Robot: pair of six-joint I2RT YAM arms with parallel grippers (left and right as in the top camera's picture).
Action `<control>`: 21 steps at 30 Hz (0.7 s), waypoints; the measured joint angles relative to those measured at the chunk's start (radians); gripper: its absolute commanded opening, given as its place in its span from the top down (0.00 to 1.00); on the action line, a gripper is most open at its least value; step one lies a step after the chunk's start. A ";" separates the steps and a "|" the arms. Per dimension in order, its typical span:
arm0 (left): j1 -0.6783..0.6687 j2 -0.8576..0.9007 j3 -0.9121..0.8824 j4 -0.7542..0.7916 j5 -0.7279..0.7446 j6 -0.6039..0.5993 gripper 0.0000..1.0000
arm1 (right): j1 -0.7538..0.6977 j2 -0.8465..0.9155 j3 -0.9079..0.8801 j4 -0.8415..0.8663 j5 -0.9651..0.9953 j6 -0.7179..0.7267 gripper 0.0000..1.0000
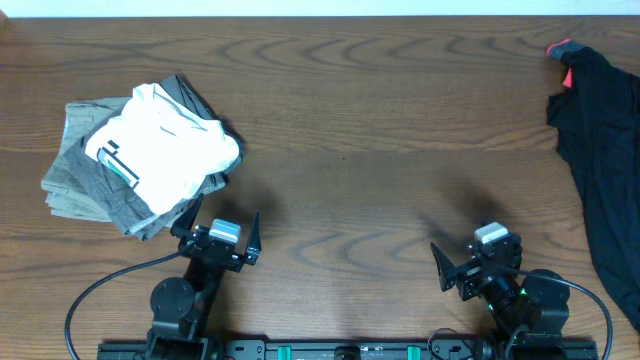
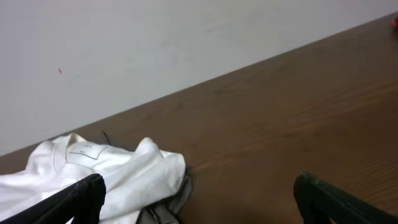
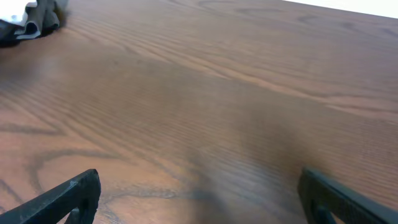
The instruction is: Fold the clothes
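One white T-shirt (image 1: 165,150) — rumpled, folded — atop grey trousers (image 1: 75,185) (black garment (image 1: 610,180) apart)

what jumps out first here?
The bright white T-shirt, loosely bundled on top of the grey trousers at the left of the brown table. Next, the black garment sprawled unfolded along the right edge, with a bit of red at its top. The left gripper and right gripper sit open and empty at the near edge.
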 measured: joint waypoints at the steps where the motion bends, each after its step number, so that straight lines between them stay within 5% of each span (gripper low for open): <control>1: 0.000 0.006 0.000 0.000 0.000 0.000 0.02 | 0.000 0.000 0.000 0.000 0.000 0.000 0.01; 21: 0.000 0.078 0.001 -0.002 0.000 0.000 0.02 | 0.000 0.000 0.000 0.000 0.000 0.000 0.01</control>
